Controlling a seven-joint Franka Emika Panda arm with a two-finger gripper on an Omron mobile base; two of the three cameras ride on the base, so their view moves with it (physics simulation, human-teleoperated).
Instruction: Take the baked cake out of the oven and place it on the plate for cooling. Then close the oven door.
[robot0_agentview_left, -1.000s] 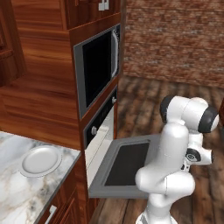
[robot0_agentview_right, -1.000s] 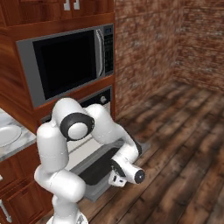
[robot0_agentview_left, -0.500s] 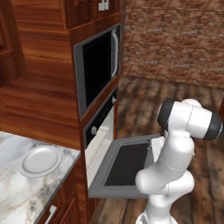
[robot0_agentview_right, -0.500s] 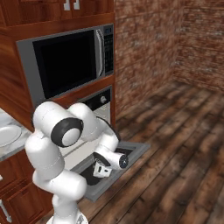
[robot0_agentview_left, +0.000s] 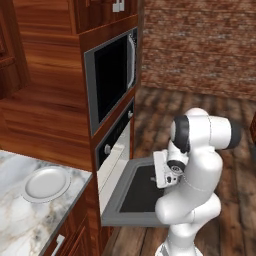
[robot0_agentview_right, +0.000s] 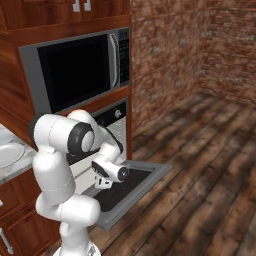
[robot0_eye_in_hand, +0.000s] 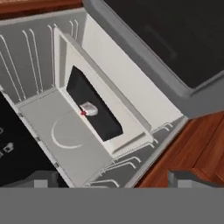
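The oven is built into the wood cabinet column directly below the black-windowed microwave, with a row of knobs across its top strip. The oven door is dropped fully open and lies flat, its black glass facing up in a grey frame, projecting out from the oven over the plank floor. The plate sits on the marble counter to the left of the oven, round, white-grey and bare. The gripper hangs above the open oven door, facing into the oven cavity, its fingers spread wide and holding nothing. The baked cake lies inside the oven cavity on a dark tray, a small white piece with a red spot at one end, well apart from the gripper.
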